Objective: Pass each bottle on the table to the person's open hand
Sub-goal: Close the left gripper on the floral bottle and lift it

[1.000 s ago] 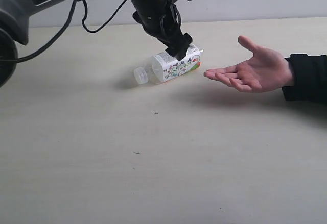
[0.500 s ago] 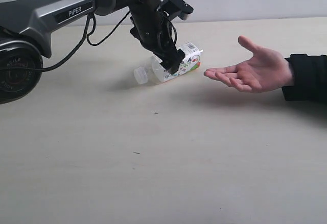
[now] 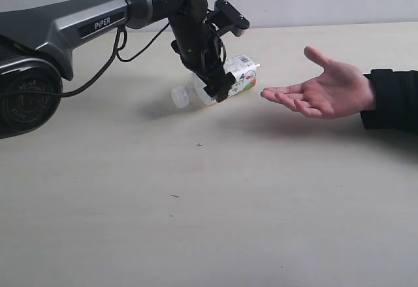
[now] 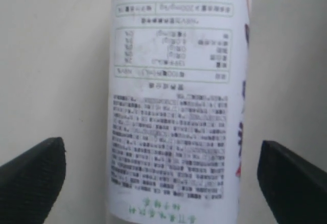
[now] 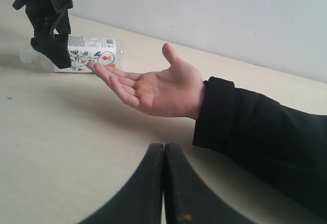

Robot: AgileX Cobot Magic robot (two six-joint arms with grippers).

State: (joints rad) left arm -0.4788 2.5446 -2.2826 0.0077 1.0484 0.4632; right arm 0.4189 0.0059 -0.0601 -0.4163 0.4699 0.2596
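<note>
Your left gripper (image 4: 163, 175) has dropped astride the bottle (image 3: 238, 76), jaws apart | hand (image 3: 326, 91) waits near the bottle | you close next | right gripper (image 5: 164, 183) pressed together, idle

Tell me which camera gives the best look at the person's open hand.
The right wrist view: the open hand sits large and near the middle, palm fully shown. The exterior view shows the open hand smaller and side-on. The left wrist view misses it, facing the bottle.

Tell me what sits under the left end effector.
A white-labelled bottle lying on the table, between the open fingers of the left end effector. The bottle's underside is hidden.
</note>
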